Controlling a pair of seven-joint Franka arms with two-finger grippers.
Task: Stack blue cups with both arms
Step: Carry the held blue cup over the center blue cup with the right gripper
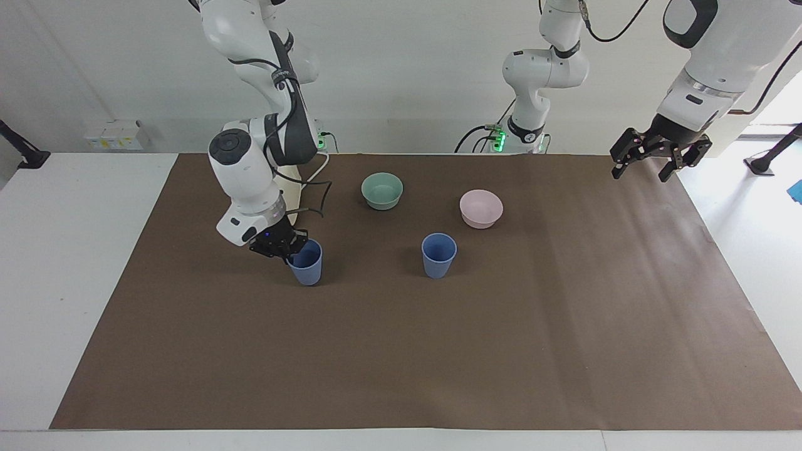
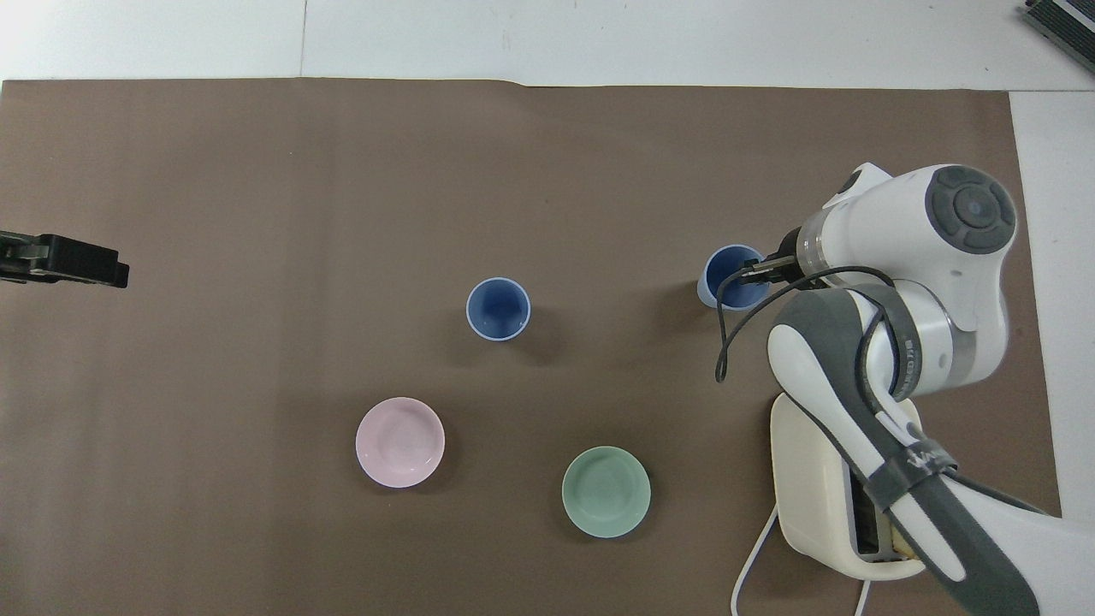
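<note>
Two blue cups stand upright on the brown mat. My right gripper (image 1: 289, 245) is shut on the rim of one blue cup (image 1: 306, 264), one finger inside it and one outside; the cup sits at or just above the mat. It also shows in the overhead view (image 2: 729, 275) with the right gripper (image 2: 754, 271) at its rim. The other blue cup (image 1: 438, 255) stands free mid-table, also in the overhead view (image 2: 498, 309). My left gripper (image 1: 651, 160) is open, empty and raised over the mat's edge at the left arm's end, and shows in the overhead view (image 2: 90, 263).
A green bowl (image 1: 382, 190) and a pink bowl (image 1: 480, 208) sit nearer to the robots than the free cup. A cream toaster (image 2: 821, 483) with a cord stands under the right arm. A smaller white arm base (image 1: 532, 94) stands at the back.
</note>
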